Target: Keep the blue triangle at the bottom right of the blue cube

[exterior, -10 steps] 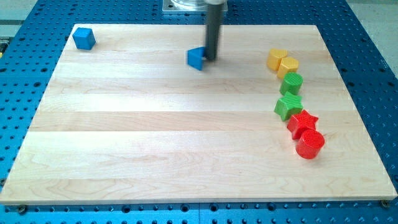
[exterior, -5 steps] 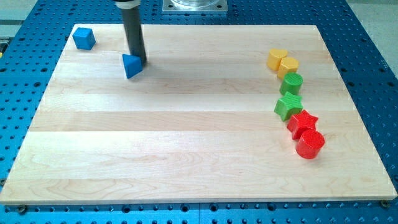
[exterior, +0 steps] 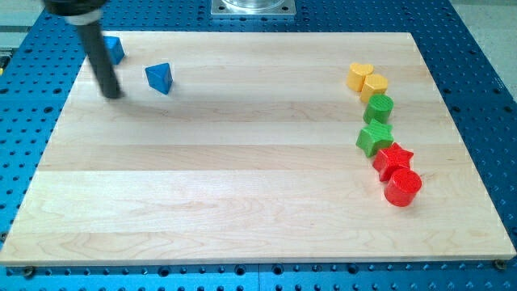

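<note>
The blue triangle lies on the wooden board near the view's top left. The blue cube sits up and to the left of it, partly hidden behind the rod. My tip rests on the board below the cube and left of the triangle, with a clear gap to the triangle.
Along the view's right runs a line of blocks: a yellow heart, a yellow block, a green cylinder, a green star, a red star and a red cylinder. The board's left edge is close to my tip.
The blue triangle has slid left across the board's top, toward the blue cube. My tip moved left with it, then past it, and now stands apart on its left.
</note>
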Action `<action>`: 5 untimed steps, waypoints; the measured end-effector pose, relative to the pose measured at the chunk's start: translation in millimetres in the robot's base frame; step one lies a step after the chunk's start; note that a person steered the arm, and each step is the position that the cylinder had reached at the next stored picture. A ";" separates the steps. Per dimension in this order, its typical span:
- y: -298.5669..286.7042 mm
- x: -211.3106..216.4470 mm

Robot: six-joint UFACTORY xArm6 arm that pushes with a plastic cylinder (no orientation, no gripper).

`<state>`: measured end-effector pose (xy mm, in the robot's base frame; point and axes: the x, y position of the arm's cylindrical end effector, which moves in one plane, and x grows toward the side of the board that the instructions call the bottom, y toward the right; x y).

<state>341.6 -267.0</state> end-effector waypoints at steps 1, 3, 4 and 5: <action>-13.2 -49.5; 25.2 -65.1; 35.7 -34.7; 123.2 -34.5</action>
<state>307.1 -143.8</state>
